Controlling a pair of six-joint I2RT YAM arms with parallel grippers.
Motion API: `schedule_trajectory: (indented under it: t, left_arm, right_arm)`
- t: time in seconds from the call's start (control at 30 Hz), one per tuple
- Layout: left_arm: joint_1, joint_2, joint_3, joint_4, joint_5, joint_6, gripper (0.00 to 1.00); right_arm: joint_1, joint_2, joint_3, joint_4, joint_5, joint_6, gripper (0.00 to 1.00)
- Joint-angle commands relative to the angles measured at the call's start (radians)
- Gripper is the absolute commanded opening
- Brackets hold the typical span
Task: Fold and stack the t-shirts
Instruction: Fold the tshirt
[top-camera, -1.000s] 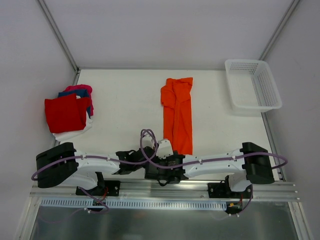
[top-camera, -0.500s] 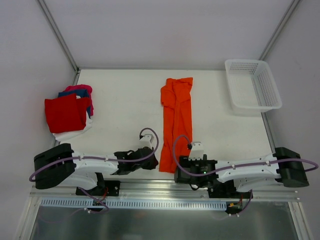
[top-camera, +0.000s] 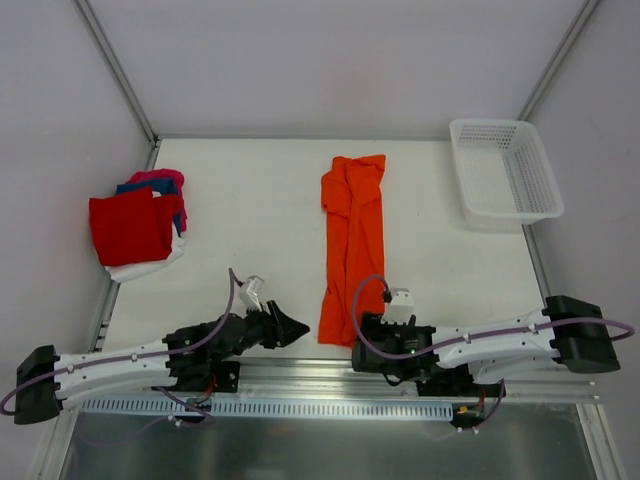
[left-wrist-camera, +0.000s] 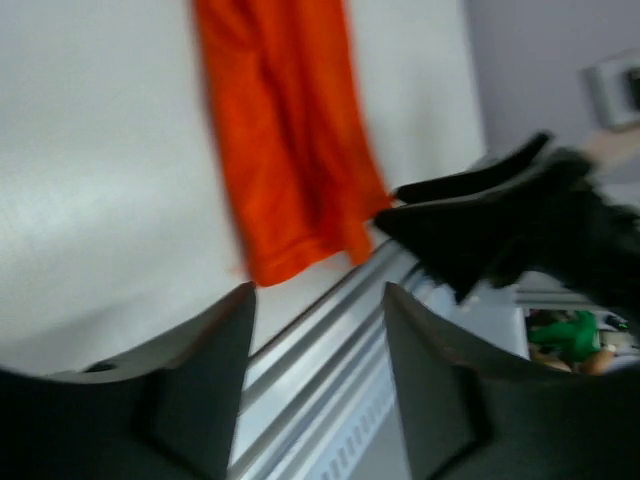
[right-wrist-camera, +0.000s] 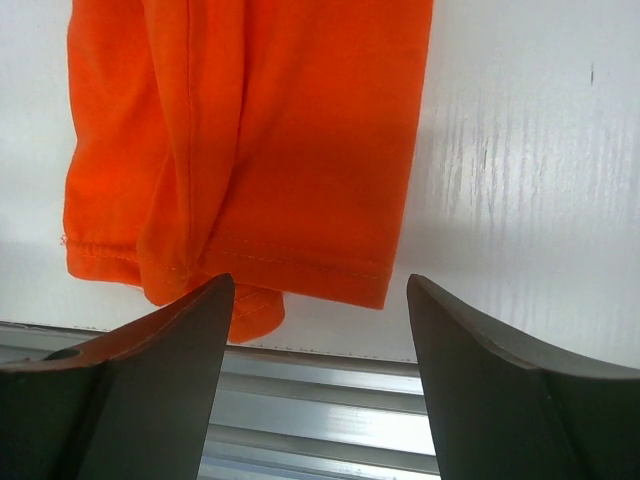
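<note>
A: Far left of the table (top-camera: 250, 200), the folded pile (top-camera: 135, 228), red on top, with blue, pink and white peeking out beneath; it sits close to the left edge, so a careless drop onto it could push it against the wall.

B: Next along, the left end effector (top-camera: 292, 326), raised by the near edge; jaws parted, nothing between them; its wrist view is blurred, so I cannot tell how near the cloth it is.

A: Centre, the orange t-shirt (top-camera: 352, 235), a long narrow strip running far to near, its hem right at the table's near edge; one small lobe of hem seems to lap towards the rail (top-camera: 330, 380).

B: That's the danger; several layers meet at that hem; a pinch that takes only the top one would let the strip fall open on the lift, and the fold is lost.

A: The right end effector (right-wrist-camera: 318, 285), wide open and empty, the hem just ahead of its fingers; come in too low and a finger strikes the rail instead of sliding under the cloth.

B: And both flank one narrow hem; that close, they could knock each other.

A: Far right, the basket (top-camera: 505, 170), well apart; no trouble there.
</note>
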Motion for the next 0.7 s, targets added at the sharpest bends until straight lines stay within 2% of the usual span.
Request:
schedule_trajectory:
  t: [0.0,0.03,0.07,0.17,0.33,0.47,0.67]
  left_arm:
    - [-0.008,-0.207,-0.207,0.066,0.051,-0.028,0.61]
    - [-0.008,-0.245,-0.206,0.021,0.057,-0.005,0.76]
    - [-0.008,-0.303,-0.206,0.011,0.075,0.009,0.81]
    - [-0.008,-0.357,-0.204,-0.018,0.072,0.012,0.89]
    - [-0.008,-0.256,-0.206,-0.008,0.081,-0.052,0.92]
    - [-0.008,-0.034,-0.207,0.126,0.111,-0.063,0.91]
    - [-0.008,0.235,-0.170,0.319,0.123,-0.048,0.91]
  right_arm:
    - [0.036,0.033,-0.002,0.017,0.033,0.086,0.74]
    - [0.045,0.039,-0.002,0.008,0.036,0.120,0.74]
    - [0.051,0.039,-0.002,-0.003,0.042,0.142,0.74]
    - [0.094,0.027,-0.011,-0.061,0.064,0.223,0.74]
    - [0.143,0.024,0.016,-0.196,0.093,0.333,0.74]
    - [0.170,0.061,0.070,-0.310,0.111,0.396,0.74]
    - [0.177,0.062,0.056,-0.293,0.125,0.427,0.75]
